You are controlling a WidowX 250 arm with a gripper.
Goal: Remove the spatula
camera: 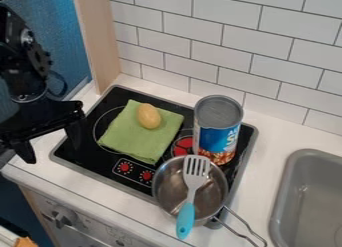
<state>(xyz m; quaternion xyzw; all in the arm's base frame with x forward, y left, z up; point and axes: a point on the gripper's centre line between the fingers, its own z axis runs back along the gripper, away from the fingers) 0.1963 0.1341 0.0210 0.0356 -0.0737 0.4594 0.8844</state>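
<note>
gripper (53, 152): black, angular, hanging by the near-left part of the glossy black cooktop (90, 163); fingers spreading wide apart, grasping nothing. spatula (194, 178): well apart from the gripper, to its right in the view, lying across the round, shiny metal saucepan (167, 191); slotted grey head, smooth blue handle. nearer the gripper, soft green cloth (133, 136) is lying flat, bearing a smooth oval yellow potato (149, 116). to the right of the cloth, a cylindrical metal can (217, 126) is standing upright.
</note>
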